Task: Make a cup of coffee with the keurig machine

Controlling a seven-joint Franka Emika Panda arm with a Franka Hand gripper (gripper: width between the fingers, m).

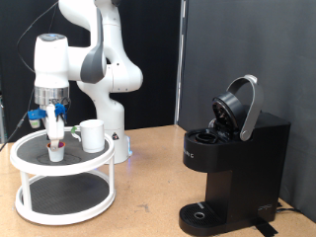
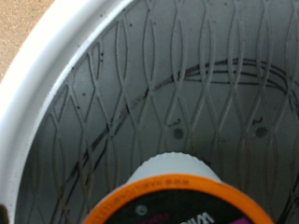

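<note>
The white cup [image 1: 92, 134] stands upright on the top tier of a round white two-tier rack [image 1: 30, 158] at the exterior view's left. A small pod [image 1: 56, 150] sits on the same tier, to the left of the cup. In the wrist view the pod [image 2: 177, 201] has a dark top and an orange rim. My gripper [image 1: 56, 133] points straight down just above the pod, and its fingers do not show in the wrist view. The black keurig machine [image 1: 232, 163] stands at the right with its rounded lid [image 1: 240, 107] raised open.
The rack's top tier is a dark diamond-patterned mat [image 2: 187, 84] inside a white rim [image 2: 47, 84]. The robot base [image 1: 114, 133] stands just behind the rack. The wooden tabletop [image 1: 148, 188] lies between the rack and the machine. A black curtain hangs behind.
</note>
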